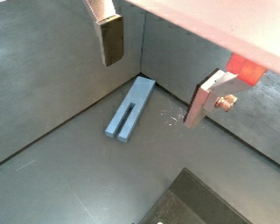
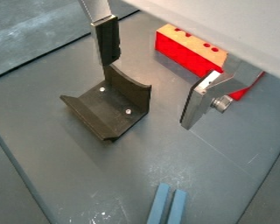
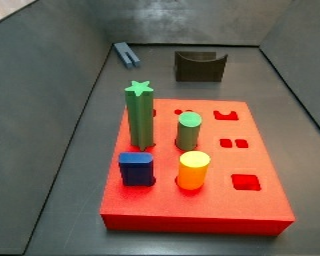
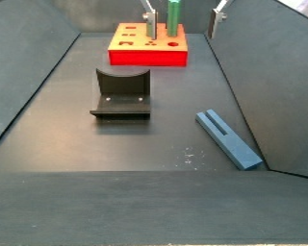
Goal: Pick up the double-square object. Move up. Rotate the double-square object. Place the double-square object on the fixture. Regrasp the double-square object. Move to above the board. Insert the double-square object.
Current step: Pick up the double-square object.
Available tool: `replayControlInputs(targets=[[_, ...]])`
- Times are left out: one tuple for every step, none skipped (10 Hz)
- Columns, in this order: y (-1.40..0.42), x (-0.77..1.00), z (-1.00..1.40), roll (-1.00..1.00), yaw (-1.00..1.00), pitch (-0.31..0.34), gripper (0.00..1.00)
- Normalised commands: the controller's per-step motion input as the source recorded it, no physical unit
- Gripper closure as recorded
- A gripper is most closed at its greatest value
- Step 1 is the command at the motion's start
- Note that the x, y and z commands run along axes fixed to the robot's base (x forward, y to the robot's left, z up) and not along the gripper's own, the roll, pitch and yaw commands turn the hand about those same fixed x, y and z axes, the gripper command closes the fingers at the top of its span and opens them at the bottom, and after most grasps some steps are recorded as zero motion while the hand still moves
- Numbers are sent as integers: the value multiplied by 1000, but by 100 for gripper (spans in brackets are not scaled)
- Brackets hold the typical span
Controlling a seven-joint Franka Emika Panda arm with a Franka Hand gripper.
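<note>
The gripper [image 1: 154, 74] hangs high over the grey floor with its two silver fingers [image 1: 112, 39] spread wide and nothing between them. The long grey-blue bar [image 1: 130, 108] lies flat on the floor close to a side wall, and in a side view [image 4: 229, 137] it sits well apart from the fixture [image 4: 122, 93], the dark notched block resting near the middle of the floor. Beyond that is the red board [image 3: 196, 190], with a green star post [image 3: 140, 115], a green cylinder [image 3: 190, 131], a blue block [image 3: 136, 168] and a yellow-orange peg [image 3: 192, 170] standing in it.
</note>
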Motion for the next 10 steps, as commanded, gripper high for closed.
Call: replayControlInputs(targets=[[97,17,-200,13,77,-1,0],[26,-131,-483,37,394,-130,0],[0,-446,-700,117,577,-244,0],[0,-491,-720,129,557,-237,0],[0,-534,-740,136,531,-230,0],[0,-563,-749,130,509,-229,0],[0,-531,-737,101,477,-243,0],[0,-309,-757,0,457,-217,0],[111,3,-783,-160,260,-94,0],[269,200,-829,-146,-57,0,0]])
